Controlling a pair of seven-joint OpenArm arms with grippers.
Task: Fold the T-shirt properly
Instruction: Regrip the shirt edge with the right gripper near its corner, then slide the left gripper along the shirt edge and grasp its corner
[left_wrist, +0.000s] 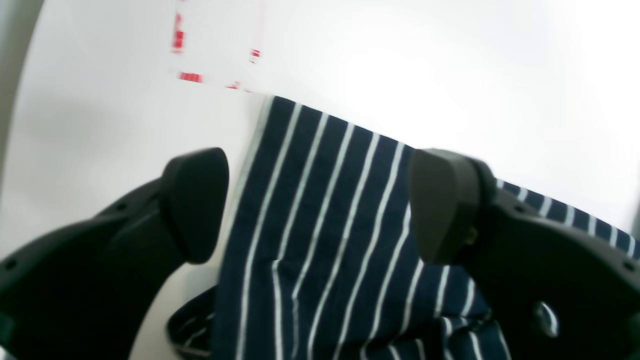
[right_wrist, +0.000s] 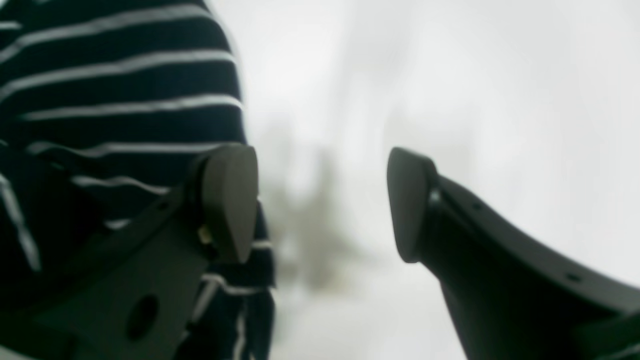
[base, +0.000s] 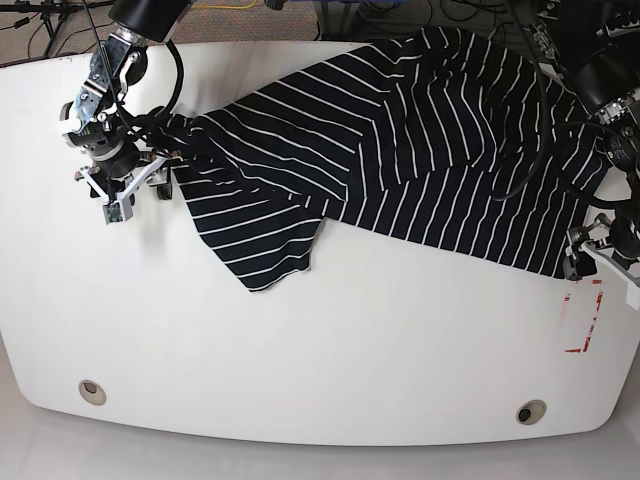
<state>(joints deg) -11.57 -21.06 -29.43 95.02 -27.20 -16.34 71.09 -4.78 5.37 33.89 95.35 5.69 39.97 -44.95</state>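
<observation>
The T-shirt (base: 400, 150), dark navy with thin white stripes, lies spread and wrinkled across the white table (base: 300, 350), from the far left to the right edge. In the left wrist view, my left gripper (left_wrist: 317, 205) hangs open just above the shirt's edge (left_wrist: 320, 240), one finger over bare table and the other over cloth. At the right side of the base view that left gripper (base: 590, 250) sits by the shirt's lower right corner. My right gripper (right_wrist: 320, 205) is open beside the shirt (right_wrist: 115, 100) with only table between its fingers. In the base view this right gripper (base: 125, 192) is at the shirt's left end.
Red tape marks (base: 585, 320) sit on the table near the right edge and also show as red tape marks (left_wrist: 190, 76) beyond the shirt's corner. Two round holes (base: 92, 391) (base: 531, 411) lie near the table's front edge. Cables run behind the back edge.
</observation>
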